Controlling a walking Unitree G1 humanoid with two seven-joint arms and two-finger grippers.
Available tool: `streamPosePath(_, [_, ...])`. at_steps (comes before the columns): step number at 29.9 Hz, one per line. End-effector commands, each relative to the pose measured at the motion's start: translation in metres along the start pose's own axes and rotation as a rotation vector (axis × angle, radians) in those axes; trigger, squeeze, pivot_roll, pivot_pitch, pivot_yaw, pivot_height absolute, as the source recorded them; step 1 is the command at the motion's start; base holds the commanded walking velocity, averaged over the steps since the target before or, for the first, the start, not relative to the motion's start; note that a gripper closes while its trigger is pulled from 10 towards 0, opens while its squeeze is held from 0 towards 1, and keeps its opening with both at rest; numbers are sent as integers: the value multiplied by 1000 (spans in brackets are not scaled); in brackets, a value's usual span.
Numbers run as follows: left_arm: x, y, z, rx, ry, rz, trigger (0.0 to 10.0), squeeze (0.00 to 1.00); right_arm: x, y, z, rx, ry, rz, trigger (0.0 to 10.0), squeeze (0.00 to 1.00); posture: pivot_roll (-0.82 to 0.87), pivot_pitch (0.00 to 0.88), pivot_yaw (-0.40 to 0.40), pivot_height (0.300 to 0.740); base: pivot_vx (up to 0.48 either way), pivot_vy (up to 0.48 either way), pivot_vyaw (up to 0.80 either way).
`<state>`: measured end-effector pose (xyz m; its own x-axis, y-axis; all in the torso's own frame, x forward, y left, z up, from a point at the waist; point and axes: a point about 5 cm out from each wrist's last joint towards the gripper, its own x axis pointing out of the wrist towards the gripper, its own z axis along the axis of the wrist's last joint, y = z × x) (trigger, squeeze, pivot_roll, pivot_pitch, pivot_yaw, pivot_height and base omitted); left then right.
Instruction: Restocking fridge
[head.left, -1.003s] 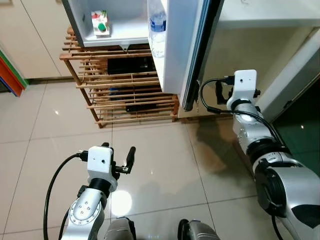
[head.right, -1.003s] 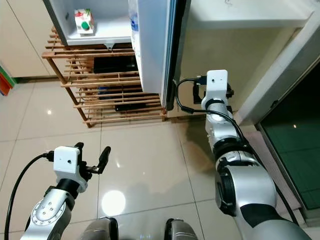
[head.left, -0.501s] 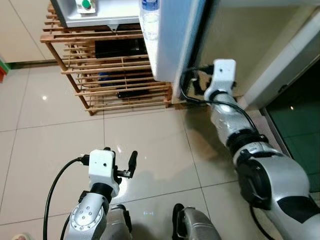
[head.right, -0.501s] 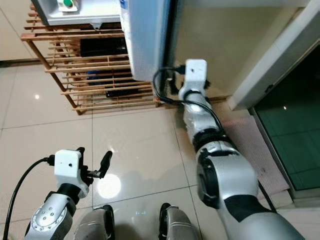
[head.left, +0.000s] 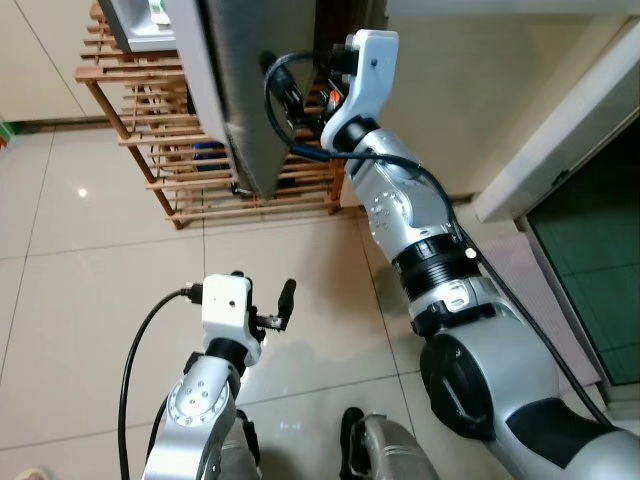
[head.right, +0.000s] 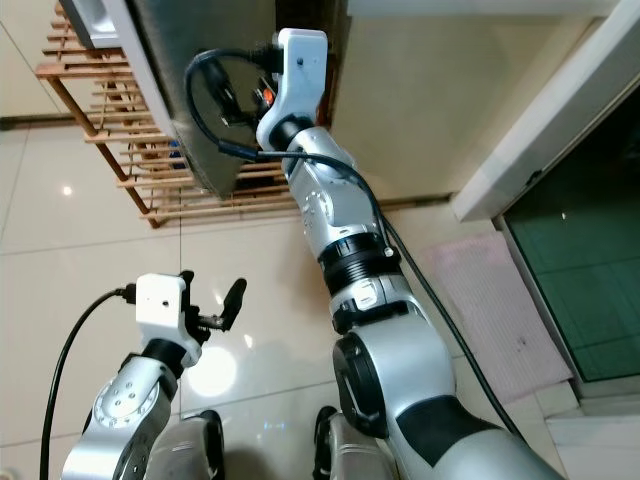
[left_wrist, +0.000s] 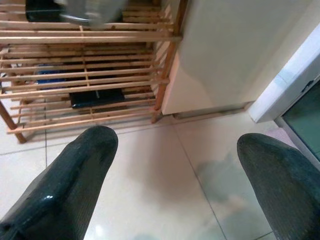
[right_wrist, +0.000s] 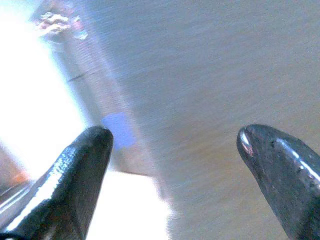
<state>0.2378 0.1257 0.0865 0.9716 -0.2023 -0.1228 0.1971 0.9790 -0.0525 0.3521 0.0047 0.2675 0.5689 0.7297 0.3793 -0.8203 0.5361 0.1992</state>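
Here, the grey fridge door (head.left: 225, 95) stands just ahead of the right end effector (right_wrist: 172, 165), fingers spread and released close to its face. Behind the door sits a wooden rack (left_wrist: 85, 75). Low over the tiled floor (head.left: 90, 280), the left end effector (left_wrist: 175, 165) hangs open, empty.

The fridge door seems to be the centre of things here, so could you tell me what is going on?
The robot's right hand is raised against the outer face of the grey fridge door, fingers apart, apparently pushing it shut. The door stands partly closed in front of the wooden rack. The left hand hangs open and empty low over the tiled floor, holding nothing.
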Motion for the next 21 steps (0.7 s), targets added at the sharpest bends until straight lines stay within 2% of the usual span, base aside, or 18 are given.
streamPosePath(1, [6,-4,-3,-10,4,-10,10000,0,8,56,-32,192,25,178,10000,0,77,132,-97,740,0,0,0])
streamPosePath(3, [8,-4,-2,-13,-2,-11,10000,0,4,50,-37,160,43,147,10000,0,77,132,-97,740,0,0,0])
streamPosePath(4, [11,-4,-1,-14,-6,-12,10000,0,0,39,-41,139,60,100,10000,0,72,113,-96,740,0,0,0])
streamPosePath(5, [17,-3,2,-14,-21,-11,10000,0,-15,10,-47,82,88,-57,10000,0,66,95,-94,740,0,0,0])
streamPosePath(6, [21,-3,4,-13,-27,-10,10000,0,-26,-9,-50,24,102,-165,10000,0,62,87,-93,740,0,0,0])
streamPosePath(9, [29,-2,9,-6,-49,-3,10000,0,-57,-42,-49,-117,165,-370,10000,0,53,72,-89,740,0,0,0])
streamPosePath(10, [29,-2,9,-6,-49,-3,10000,0,-57,-42,-49,-117,165,-370,10000,0,53,72,-89,740,0,0,0])
streamPosePath(11, [33,-2,15,3,-81,1,10000,0,-83,-62,-48,-185,194,-512,10000,0,45,57,-82,740,0,0,0])
streamPosePath(12, [33,-2,15,3,-81,1,10000,0,-83,-62,-48,-185,194,-512,10000,0,45,57,-82,740,0,0,0])
streamPosePath(14, [38,-2,25,37,-127,-4,10000,0,-120,-82,-53,-231,239,-651,10000,0,33,33,-71,740,0,148,0])
streamPosePath(15, [38,-2,25,37,-127,-4,10000,0,-120,-82,-53,-231,239,-651,10000,0,33,33,-71,740,0,296,0])
streamPosePath(16, [43,-2,32,50,-153,-9,10000,0,-144,-89,-61,-248,276,-719,10000,0,24,15,-64,740,296,379,0])
streamPosePath(17, [43,-2,32,50,-153,-9,10000,0,-144,-89,-61,-248,276,-719,10000,0,24,15,-64,740,296,379,0])
streamPosePath(19, [48,-4,36,60,-166,-19,10000,0,-164,-93,-70,-267,309,-779,10000,0,19,4,-60,740,326,352,0])
streamPosePath(21, [52,-4,37,62,-169,-26,10000,0,-171,-93,-74,-270,315,-805,10000,0,14,0,-57,740,343,336,0])
